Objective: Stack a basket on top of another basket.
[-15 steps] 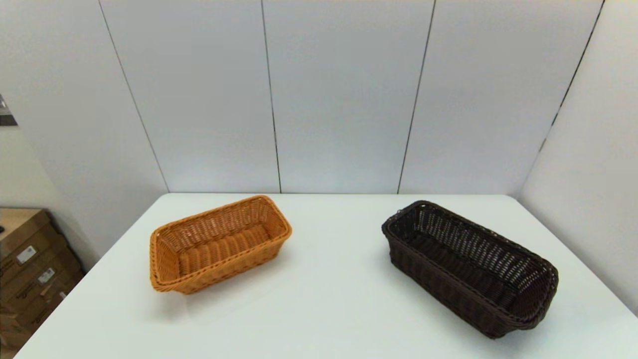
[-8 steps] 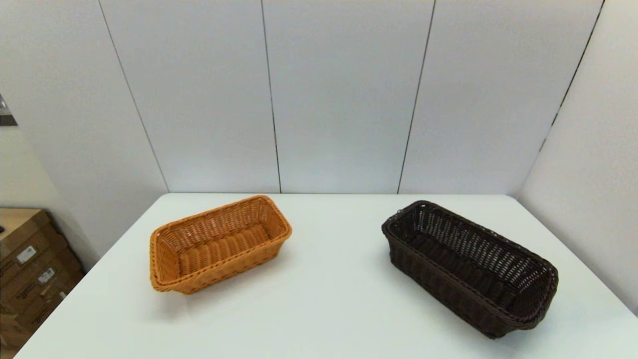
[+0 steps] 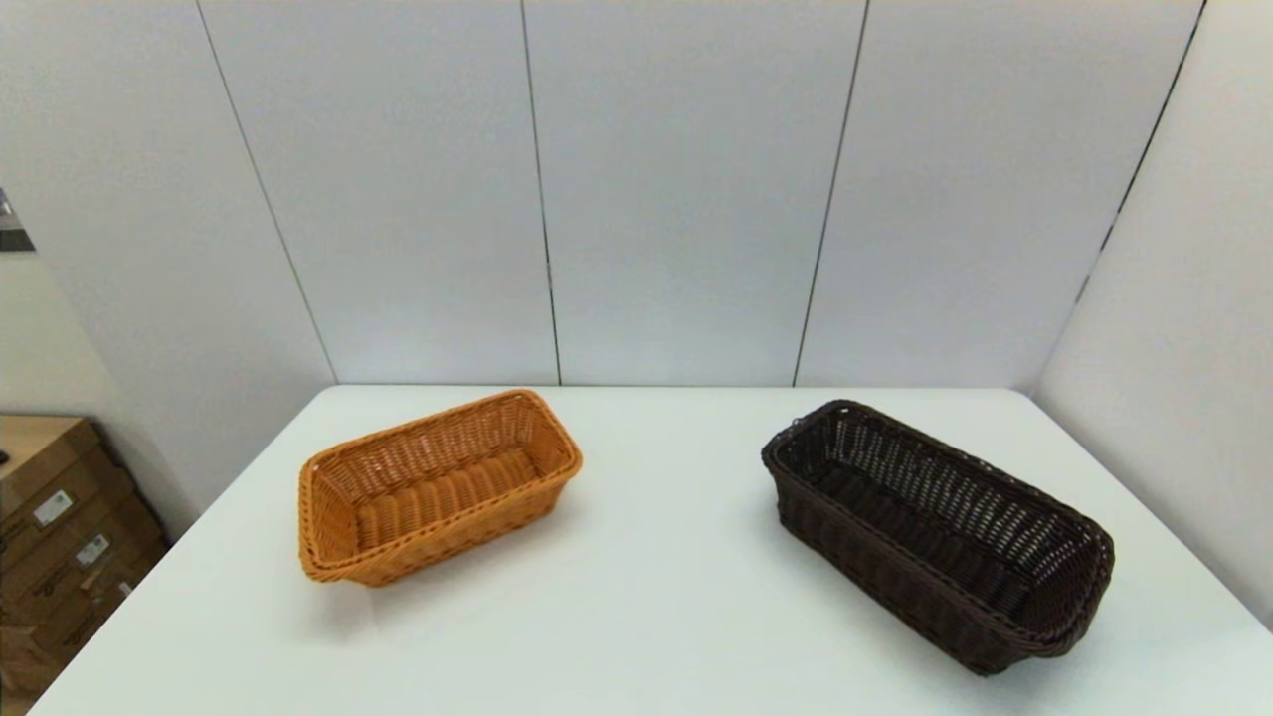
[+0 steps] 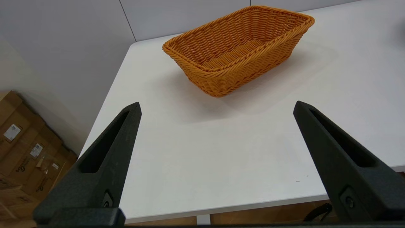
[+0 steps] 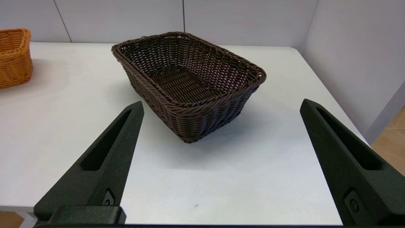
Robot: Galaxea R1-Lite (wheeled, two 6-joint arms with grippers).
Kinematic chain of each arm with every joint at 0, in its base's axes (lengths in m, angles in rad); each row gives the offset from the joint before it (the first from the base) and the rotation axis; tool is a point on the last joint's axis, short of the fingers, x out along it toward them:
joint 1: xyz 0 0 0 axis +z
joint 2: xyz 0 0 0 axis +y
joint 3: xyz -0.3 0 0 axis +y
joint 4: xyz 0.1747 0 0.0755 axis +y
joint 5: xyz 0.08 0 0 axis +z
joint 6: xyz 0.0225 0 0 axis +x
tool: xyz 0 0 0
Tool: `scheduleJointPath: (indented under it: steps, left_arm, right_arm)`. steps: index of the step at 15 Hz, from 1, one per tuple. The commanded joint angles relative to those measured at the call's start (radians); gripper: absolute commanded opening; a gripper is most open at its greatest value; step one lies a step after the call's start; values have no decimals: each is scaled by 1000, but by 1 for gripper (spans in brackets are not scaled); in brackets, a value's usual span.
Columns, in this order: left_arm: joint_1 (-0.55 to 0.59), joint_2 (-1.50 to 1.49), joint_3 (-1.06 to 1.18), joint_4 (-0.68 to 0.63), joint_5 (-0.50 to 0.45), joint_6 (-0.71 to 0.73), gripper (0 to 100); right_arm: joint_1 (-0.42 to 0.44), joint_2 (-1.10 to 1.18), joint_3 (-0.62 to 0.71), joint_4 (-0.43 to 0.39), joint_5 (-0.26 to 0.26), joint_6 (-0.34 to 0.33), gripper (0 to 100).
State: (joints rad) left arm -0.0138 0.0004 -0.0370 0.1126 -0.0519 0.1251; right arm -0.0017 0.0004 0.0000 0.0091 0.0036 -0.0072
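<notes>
The dark brown basket (image 3: 940,532) stands empty on the right side of the white table (image 3: 656,597), and shows again in the right wrist view (image 5: 186,82). The orange-tan basket (image 3: 438,485) stands empty on the left side, apart from it, and fills the far part of the left wrist view (image 4: 237,47). My left gripper (image 4: 216,106) is open, held back at the table's near edge short of the orange basket. My right gripper (image 5: 221,104) is open too, at the near edge facing the dark basket. Neither arm shows in the head view.
Grey wall panels close the table off at the back and on the right (image 3: 1174,328). Stacked cardboard boxes (image 3: 60,537) sit on the floor beyond the table's left edge. An end of the orange basket (image 5: 14,57) shows in the right wrist view.
</notes>
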Motion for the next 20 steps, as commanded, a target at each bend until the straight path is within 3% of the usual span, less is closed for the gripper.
scheduleJointPath:
  steps: [1, 4, 6, 12, 16, 20]
  left_arm:
    - [0, 0, 0, 1, 1, -10, 100]
    - [0, 4, -32, 53, -3, -2, 100]
    - [-2, 93, -188, 214, -16, -12, 100]
    - [-6, 658, -550, 248, -25, -59, 100]
    - [23, 1000, -765, 342, -22, -71, 100]
    - [78, 1313, -962, 421, -20, -205, 100]
  right_arm:
    - [0, 0, 0, 0, -1, 0, 100]
    - [0, 0, 0, 0, -1, 0, 100]
    - [0, 0, 0, 0, 1, 0, 100]
    - [0, 0, 0, 0, 1, 0, 100]
    - [0, 0, 0, 0, 1, 0, 100]
    - [0, 0, 0, 0, 1, 0, 100]
